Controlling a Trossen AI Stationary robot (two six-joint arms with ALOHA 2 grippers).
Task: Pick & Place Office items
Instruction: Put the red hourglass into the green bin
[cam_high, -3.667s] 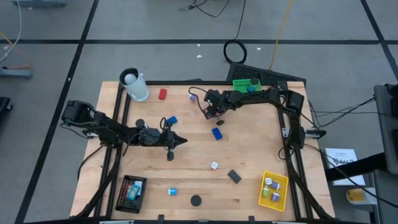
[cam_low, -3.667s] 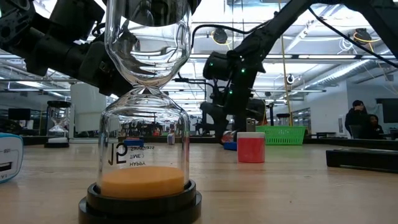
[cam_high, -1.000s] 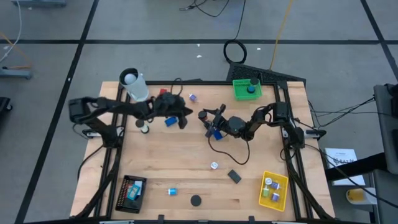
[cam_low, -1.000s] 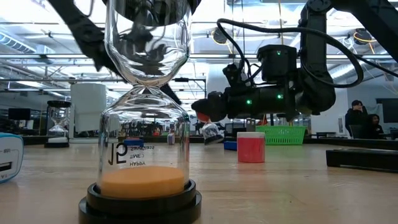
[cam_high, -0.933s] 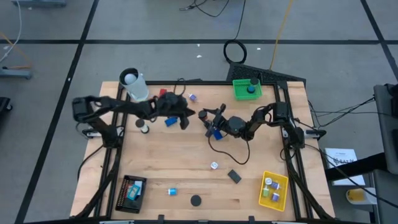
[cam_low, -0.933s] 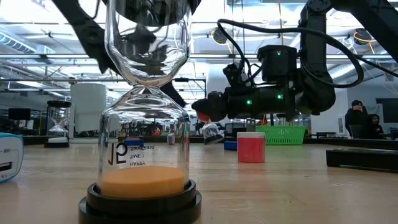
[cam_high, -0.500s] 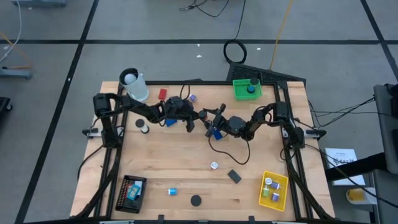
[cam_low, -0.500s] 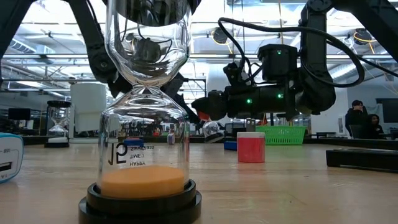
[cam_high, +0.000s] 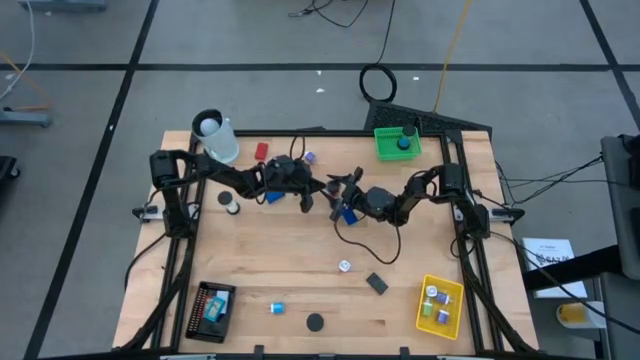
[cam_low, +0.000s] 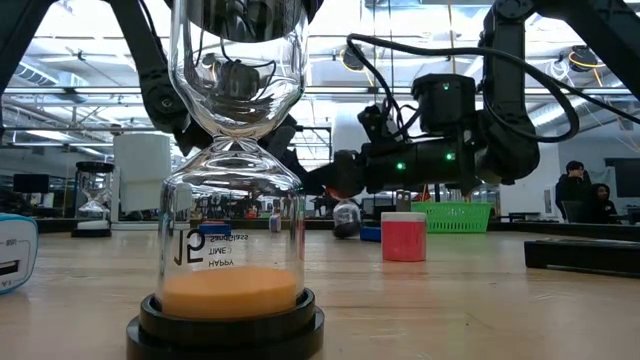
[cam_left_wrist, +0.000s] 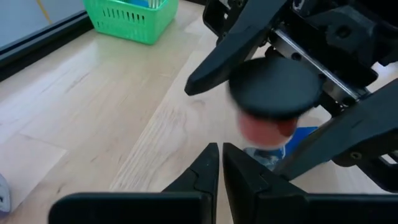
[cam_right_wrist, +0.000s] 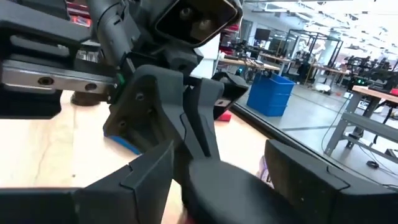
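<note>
the left arm has swung in from the cup side to the middle of the worktop. its end effector is pressed together, holds nothing, and points at the right arm's fingers. the right end effector has just spread wider. between its fingers sits a dark round disc with red beneath it, blurred, so it looks let go, not pinched. in the low view a small dark piece that hung higher a moment ago now sits down at the worktop, just beside a blue block. my reading: this item has just been released mid-worktop, short of any tray, so it is not yet placed. the left arm may be there to take it over, though that is a guess.

containers, left to right:
- the black mesh tray, at the near left corner, holds a teal piece and some small red ones.
- the white cup, at the far left, lies tilted; i cannot tell what is in it.
- the green mesh tray, at the far edge, holds a blue-teal piece and a dark one.
- the yellow mesh tray, at the near right, holds a few tiny pieces, purple, green and white.

many items lie loose on the worktop, so the task looks well short of done.
</note>
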